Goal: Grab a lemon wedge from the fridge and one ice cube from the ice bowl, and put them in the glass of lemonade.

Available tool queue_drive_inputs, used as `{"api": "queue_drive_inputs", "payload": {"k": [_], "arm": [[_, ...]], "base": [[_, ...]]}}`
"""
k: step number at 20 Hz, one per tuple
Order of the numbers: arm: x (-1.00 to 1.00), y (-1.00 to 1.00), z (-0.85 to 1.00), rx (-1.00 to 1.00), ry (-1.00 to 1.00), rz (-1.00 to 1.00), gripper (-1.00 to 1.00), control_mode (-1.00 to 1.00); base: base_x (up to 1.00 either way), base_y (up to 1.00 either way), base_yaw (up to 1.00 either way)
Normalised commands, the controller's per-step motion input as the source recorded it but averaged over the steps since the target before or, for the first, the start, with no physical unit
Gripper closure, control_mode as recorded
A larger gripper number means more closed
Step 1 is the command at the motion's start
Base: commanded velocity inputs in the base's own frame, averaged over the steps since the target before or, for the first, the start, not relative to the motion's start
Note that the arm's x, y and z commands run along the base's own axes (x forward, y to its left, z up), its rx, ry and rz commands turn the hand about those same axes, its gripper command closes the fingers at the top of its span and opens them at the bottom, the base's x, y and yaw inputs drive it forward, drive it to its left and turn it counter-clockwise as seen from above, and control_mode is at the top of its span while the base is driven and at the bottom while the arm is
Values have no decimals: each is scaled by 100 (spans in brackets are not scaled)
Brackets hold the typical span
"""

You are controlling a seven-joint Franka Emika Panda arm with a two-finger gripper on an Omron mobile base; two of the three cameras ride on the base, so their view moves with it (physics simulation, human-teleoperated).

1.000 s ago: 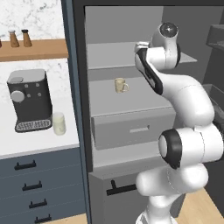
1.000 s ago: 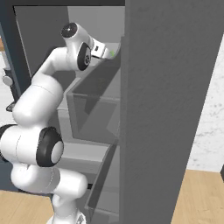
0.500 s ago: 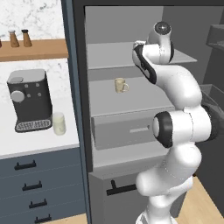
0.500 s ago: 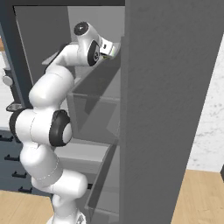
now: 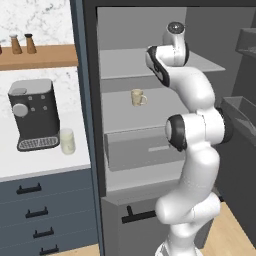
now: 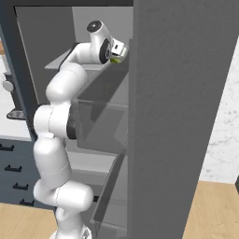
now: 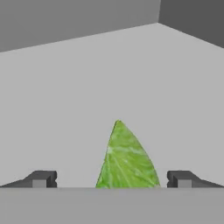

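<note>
Lemon wedge (image 7: pixel 127 159): green-yellow, lies on the pale grey fridge shelf (image 7: pixel 87 96), seen in the hand view directly between the two dark fingers (image 7: pixel 41 178). Pointed tip aims away from the hand, up the frame; broad end runs under the bottom edge. Long axis therefore lies along the line of approach, and the narrow width sits across the gap between the fingers. That is the relation the grasp depends on: closing would pinch the wedge across its short dimension.

Centring: wedge is roughly midway, perhaps slightly nearer the right fingertip. Clear shelf shows on both sides of it, so the fingers are spread wide and touch nothing. Nothing held.

Height: cannot tell whether the fingertips are down at shelf level or above it.

Outward: in the right base view the gripper (image 6: pixel 119 52) is at the upper shelf of the open fridge (image 6: pixel 182 116), with a yellow-green patch at its tip that is probably the wedge. In the left base view the arm reaches up into the fridge; a beige mug (image 5: pixel 138 97) stands on the shelf below, well apart from the work.

Glass of lemonade (image 5: pixel 67 141) stands on the worktop (image 5: pixel 45 162) just beside the coffee machine (image 5: pixel 32 114), left of the fridge, well apart from the hand.

Judgement: approach about done; closing is next.
</note>
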Motion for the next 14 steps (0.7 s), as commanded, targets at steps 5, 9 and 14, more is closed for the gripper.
{"api": "queue_drive_inputs", "payload": {"k": [5,9,14], "arm": [[48,-2,-11,0,9,0,100,-100],[6,-11,-32,0,10,0,100,-100],[-8,-9,-67,-4,6,-2,100,-100]], "base": [[0,0,0],[0,0,0],[0,0,0]]}}
